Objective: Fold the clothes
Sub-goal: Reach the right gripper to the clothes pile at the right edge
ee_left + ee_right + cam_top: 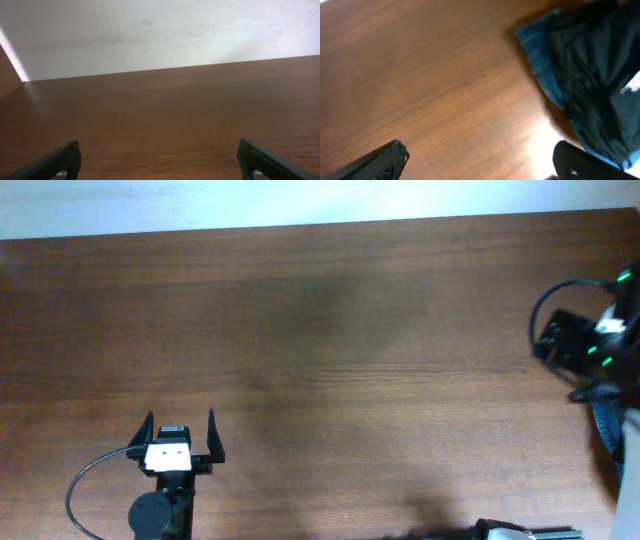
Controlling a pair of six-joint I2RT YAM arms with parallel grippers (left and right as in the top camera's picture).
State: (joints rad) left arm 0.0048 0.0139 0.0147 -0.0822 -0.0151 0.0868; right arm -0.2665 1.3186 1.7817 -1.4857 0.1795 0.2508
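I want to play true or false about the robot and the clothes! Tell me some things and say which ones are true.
1. The left end effector is open and holds nothing. True.
2. The black T-shirt lies on top of the blue denim garment. True.
3. The right end effector is gripping the T-shirt. False: it is open and empty, over bare table beside the clothes.
4. The T-shirt sits neatly folded in the middle of the table. False: it is rumpled and unfolded, off to the side, and shows only in the right wrist view.
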